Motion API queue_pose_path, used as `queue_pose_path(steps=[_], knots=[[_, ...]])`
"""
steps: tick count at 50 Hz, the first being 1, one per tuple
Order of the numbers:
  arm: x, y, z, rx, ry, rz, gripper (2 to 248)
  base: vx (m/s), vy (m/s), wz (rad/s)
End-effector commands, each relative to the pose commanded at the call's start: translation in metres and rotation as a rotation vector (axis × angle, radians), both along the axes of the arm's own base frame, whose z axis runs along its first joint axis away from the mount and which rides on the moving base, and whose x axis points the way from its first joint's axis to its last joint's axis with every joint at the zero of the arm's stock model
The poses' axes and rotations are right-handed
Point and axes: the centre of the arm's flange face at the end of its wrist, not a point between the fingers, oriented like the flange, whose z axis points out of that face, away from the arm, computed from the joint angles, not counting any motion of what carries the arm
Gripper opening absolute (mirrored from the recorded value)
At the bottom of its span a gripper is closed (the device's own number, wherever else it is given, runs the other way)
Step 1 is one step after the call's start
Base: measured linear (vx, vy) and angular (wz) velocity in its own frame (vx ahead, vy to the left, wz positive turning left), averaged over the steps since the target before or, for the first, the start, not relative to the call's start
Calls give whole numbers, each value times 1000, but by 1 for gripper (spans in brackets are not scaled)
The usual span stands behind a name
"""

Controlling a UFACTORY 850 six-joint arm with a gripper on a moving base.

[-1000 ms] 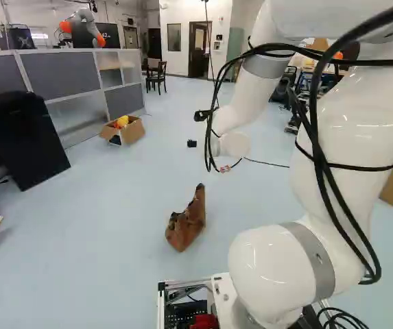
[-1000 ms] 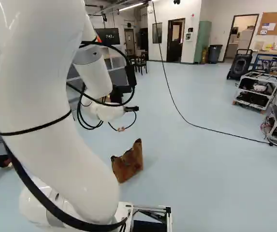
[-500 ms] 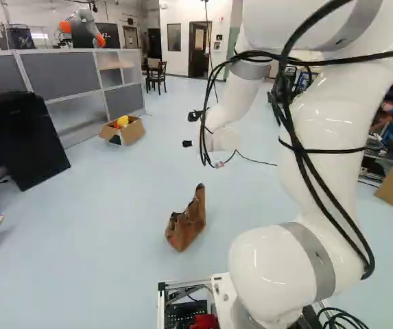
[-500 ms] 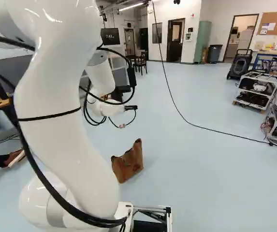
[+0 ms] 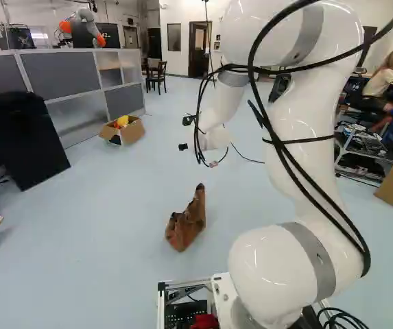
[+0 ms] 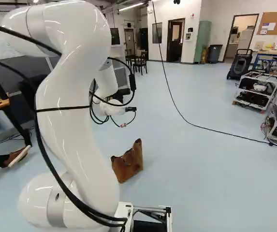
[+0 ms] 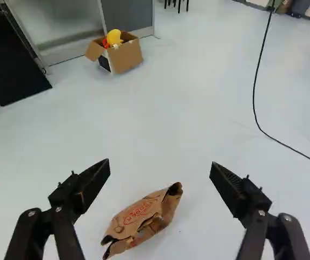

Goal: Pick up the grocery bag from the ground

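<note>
resting on smooth floor (image 5: pixel 100 253), a crumpled brown bag (image 5: pixel 189 223), probably paper; end effector (image 5: pixel 185 133) spread apart.

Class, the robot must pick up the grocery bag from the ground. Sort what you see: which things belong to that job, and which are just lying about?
Part of the job:
- brown paper bag
- open gripper

Just lying about:
- open cardboard box
- black cable
- dark chairs
</note>
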Motion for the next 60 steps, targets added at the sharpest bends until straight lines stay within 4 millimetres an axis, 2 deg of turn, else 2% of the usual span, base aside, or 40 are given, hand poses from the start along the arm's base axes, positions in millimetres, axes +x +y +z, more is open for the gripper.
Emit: queue_pose_path(steps=[27,60], knots=[[47,4,-49,-27,132,-3,247,0,0,0],[51,3,-100,-55,294,-7,247,0,0,0]])
